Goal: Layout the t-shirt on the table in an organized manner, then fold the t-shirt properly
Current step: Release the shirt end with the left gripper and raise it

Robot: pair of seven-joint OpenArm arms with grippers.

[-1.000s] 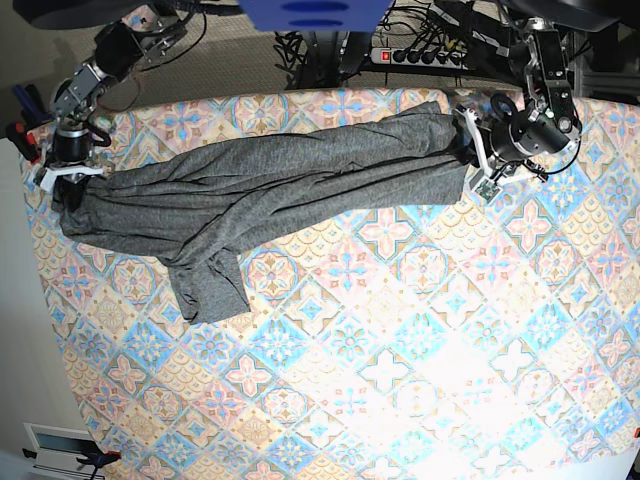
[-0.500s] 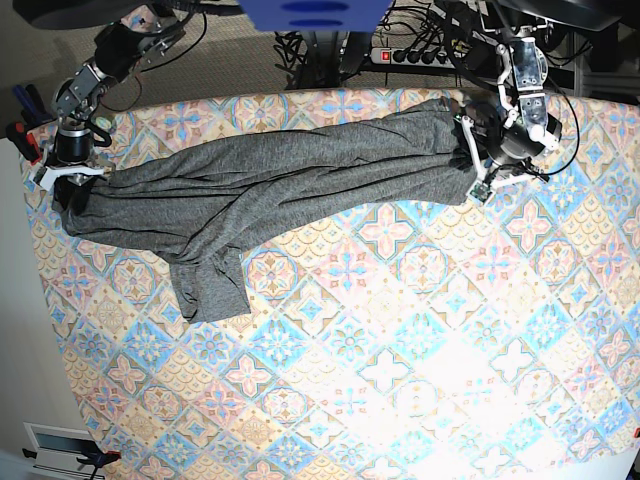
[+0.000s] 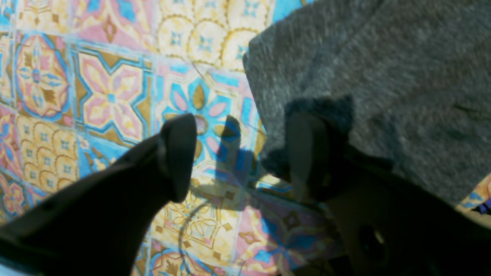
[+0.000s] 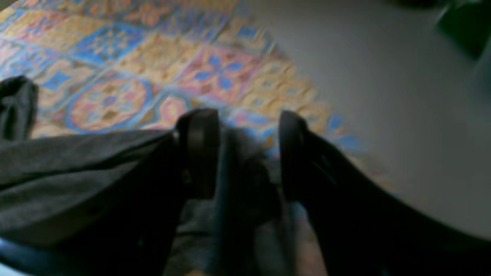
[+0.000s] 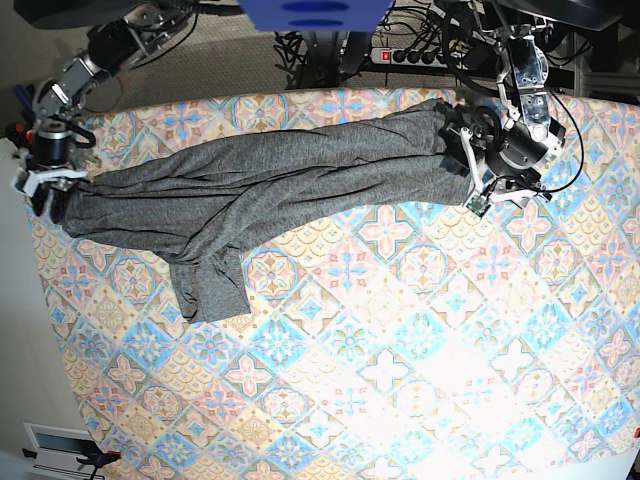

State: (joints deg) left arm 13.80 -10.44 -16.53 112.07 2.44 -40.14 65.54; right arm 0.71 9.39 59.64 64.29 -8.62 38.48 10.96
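Basically we were early in the task: the t-shirt [image 5: 270, 185] lay stretched in a long bunched band across the far part of the table [image 5: 420, 380], end to end between our two arms, but not spread flat. It was gathered lengthwise into folds, with one flap, likely a sleeve, hanging toward the near side on the base view's left. No fold was made yet.

Our left gripper [image 3: 238, 157] had its jaws spread apart, one finger over bare cloth pattern, the other right against the shirt's edge; nothing was pinched between them. Our right gripper [image 4: 249, 153] also stood parted at the table's edge, with grey fabric lying between and under the fingers, not squeezed as far as we could tell through the blur.

So by our reading: stretch done, grip let go. Left to do: open out the body, flatten sleeves, then all folds.
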